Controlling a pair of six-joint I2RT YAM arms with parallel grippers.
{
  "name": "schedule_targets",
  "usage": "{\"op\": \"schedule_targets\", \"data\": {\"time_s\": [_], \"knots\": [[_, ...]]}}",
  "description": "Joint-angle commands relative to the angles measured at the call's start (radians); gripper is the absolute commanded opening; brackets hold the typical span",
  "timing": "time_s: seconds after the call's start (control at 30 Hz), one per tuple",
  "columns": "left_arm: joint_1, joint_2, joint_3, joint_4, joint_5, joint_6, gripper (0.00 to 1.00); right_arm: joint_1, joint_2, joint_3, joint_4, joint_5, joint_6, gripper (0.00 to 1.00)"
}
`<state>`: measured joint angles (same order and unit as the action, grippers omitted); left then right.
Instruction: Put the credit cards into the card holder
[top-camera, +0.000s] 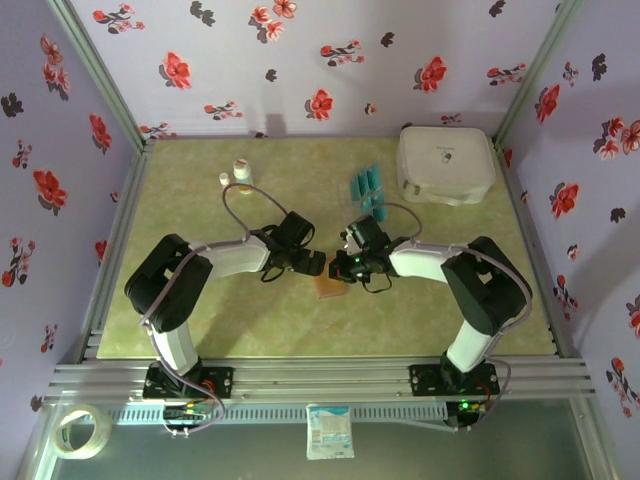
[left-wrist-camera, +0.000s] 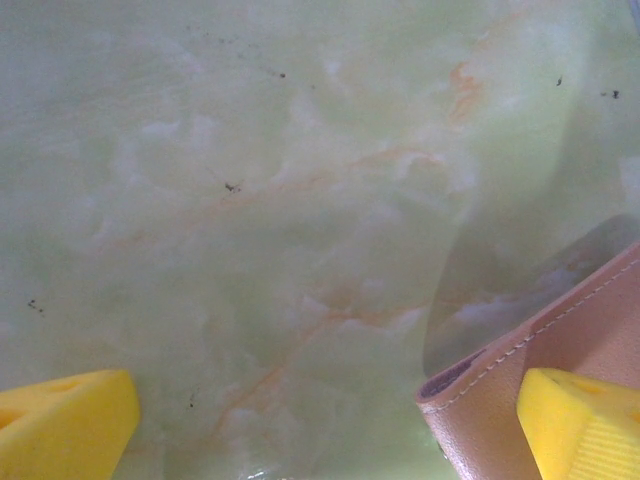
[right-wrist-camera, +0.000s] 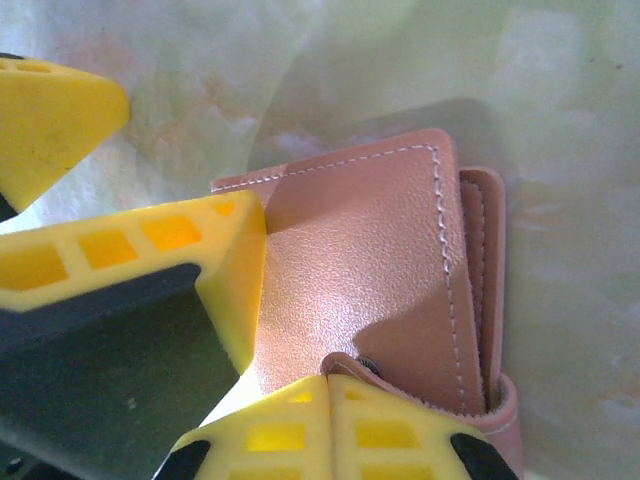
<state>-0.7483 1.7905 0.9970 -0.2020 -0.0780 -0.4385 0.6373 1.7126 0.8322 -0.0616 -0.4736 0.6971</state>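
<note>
The card holder (top-camera: 328, 287), a reddish-brown folded wallet, lies flat on the table between my two grippers. My right gripper (right-wrist-camera: 328, 378) is shut, its yellow tips pinching the end of the wallet's snap tab (right-wrist-camera: 345, 362). My left gripper (left-wrist-camera: 320, 430) is open, one finger (left-wrist-camera: 585, 420) resting over a corner of the card holder (left-wrist-camera: 530, 375) and the other out on bare table. In the right wrist view that finger (right-wrist-camera: 228, 270) presses on the card holder's (right-wrist-camera: 360, 270) left side. The teal credit cards (top-camera: 367, 190) stand in a small cluster further back, apart from both grippers.
A large white rounded case (top-camera: 445, 165) sits at the back right, just right of the cards. Two small white bottles (top-camera: 238, 172) stand at the back left. A tape roll (top-camera: 80, 432) and a packet (top-camera: 329, 430) lie below the table's front rail.
</note>
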Motion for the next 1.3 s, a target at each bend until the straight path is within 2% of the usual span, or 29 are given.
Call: {"op": "schedule_targets", "data": {"time_s": [0.0,0.37,0.6,0.87,1.27], "knots": [[0.001,0.056,-0.043,0.003,0.014,-0.003,1.00,-0.031,0.092,-0.008,-0.183,0.124,-0.004,0.00],[0.001,0.046,-0.052,0.005,0.015,0.006,1.00,-0.080,0.207,0.064,-0.284,0.081,-0.053,0.00],[0.003,0.040,-0.050,0.000,0.015,0.009,1.00,-0.080,0.107,0.083,-0.254,0.025,-0.045,0.00],[0.004,0.054,0.007,-0.081,-0.013,0.009,1.00,-0.082,-0.041,0.119,-0.220,-0.016,-0.029,0.00],[0.003,0.056,0.000,-0.082,-0.011,0.007,1.00,-0.082,-0.019,0.111,-0.193,-0.048,-0.043,0.00]]}}
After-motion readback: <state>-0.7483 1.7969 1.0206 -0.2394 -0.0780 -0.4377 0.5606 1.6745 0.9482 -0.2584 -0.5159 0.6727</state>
